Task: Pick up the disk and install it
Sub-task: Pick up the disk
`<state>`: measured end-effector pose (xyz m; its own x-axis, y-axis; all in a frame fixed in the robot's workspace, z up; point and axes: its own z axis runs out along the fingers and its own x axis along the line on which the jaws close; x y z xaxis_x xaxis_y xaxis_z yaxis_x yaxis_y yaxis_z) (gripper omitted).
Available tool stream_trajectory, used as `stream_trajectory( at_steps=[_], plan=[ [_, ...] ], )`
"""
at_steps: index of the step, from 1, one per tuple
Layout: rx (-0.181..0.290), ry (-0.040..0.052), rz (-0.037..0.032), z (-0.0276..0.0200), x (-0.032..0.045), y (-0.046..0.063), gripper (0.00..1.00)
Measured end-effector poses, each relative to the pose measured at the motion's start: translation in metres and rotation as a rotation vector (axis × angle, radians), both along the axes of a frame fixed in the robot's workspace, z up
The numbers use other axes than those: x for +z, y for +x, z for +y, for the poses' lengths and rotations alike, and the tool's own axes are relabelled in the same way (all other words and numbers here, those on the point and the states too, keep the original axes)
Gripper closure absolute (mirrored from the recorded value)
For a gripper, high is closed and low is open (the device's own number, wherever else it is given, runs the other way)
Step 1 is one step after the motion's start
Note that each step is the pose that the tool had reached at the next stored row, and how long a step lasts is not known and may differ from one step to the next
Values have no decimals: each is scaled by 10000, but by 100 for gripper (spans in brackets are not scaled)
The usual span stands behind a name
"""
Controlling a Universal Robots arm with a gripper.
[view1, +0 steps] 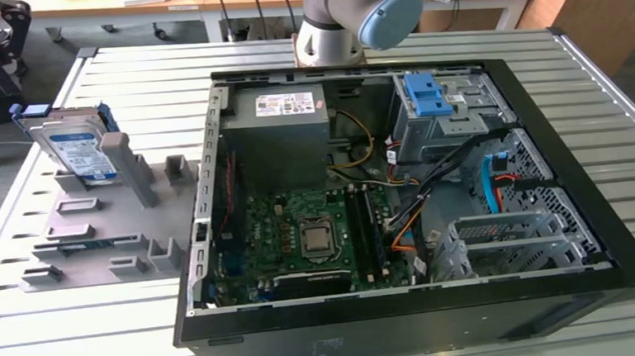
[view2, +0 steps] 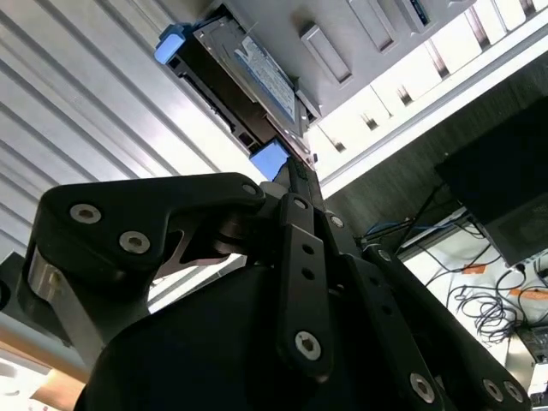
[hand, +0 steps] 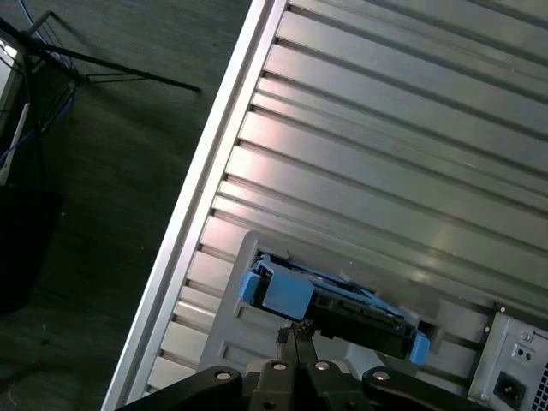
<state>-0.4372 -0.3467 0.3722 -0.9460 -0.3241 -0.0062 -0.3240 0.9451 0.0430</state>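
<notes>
The disk [view1: 78,151] stands on edge in a slot of the grey holder [view1: 99,224] at the exterior view's left, its white-and-blue label facing out and blue rails along its edges. My gripper [view1: 12,101] hangs just beyond the disk's upper end, off the table's corner. Both wrist views show the gripper [view2: 293,171] [hand: 295,332] with its black fingertips pressed together, nothing between them. The tips sit right by the blue rail end of the disk [view2: 244,81] [hand: 338,300], and I cannot tell whether they touch it.
The open computer case [view1: 582,170] lies on its side on the slatted metal table [view1: 146,81]. Inside are a grey power-supply box [view1: 291,138], the motherboard [view1: 310,236], cables, and a drive cage with a blue latch [view1: 434,96]. The arm's base [view1: 341,19] stands behind the case.
</notes>
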Motion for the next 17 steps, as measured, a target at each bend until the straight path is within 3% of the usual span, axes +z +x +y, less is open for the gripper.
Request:
stream_trajectory(
  at_steps=[3,17],
  plan=[
    [146,0,0,0,0,0,89],
    [2680,0,-1,0,-7,0,89]
  ],
)
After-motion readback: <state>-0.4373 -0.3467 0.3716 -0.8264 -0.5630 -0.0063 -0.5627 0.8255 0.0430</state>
